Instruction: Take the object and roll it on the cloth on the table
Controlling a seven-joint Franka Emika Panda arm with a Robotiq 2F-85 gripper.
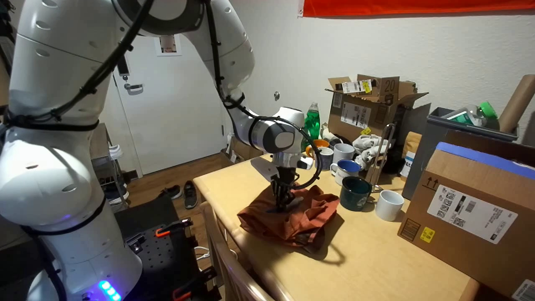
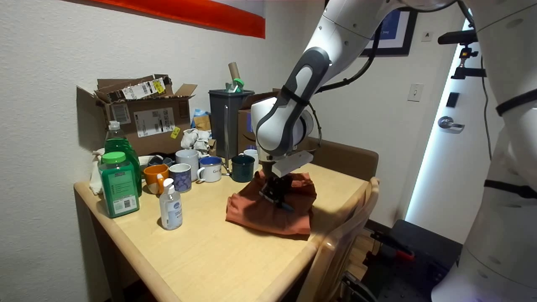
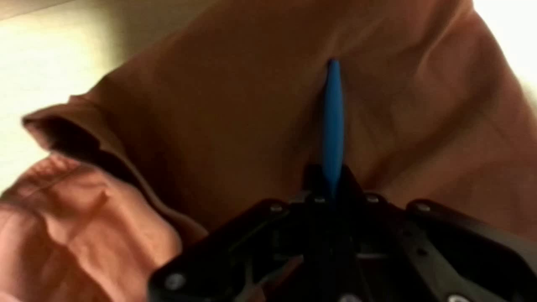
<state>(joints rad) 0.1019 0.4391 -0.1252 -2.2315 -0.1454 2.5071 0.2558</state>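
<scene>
Stick (image 3: 334,117) rolling is staged on the table (image 2: 201,247), on which the cloth (image 2: 268,220) is laid, rumpled, a fold (image 3: 113,209) bunched towards 8 o'clock in the wrist view. By the gripper (image 3: 331,180), pinched closed, the stick is held against or just above the cloth (which cannot be told), pointed to 12 o'clock. It should be laid flat, the grip eased slightly, and light pushes given towards 3 and 9 o'clock, the fold avoided.
</scene>
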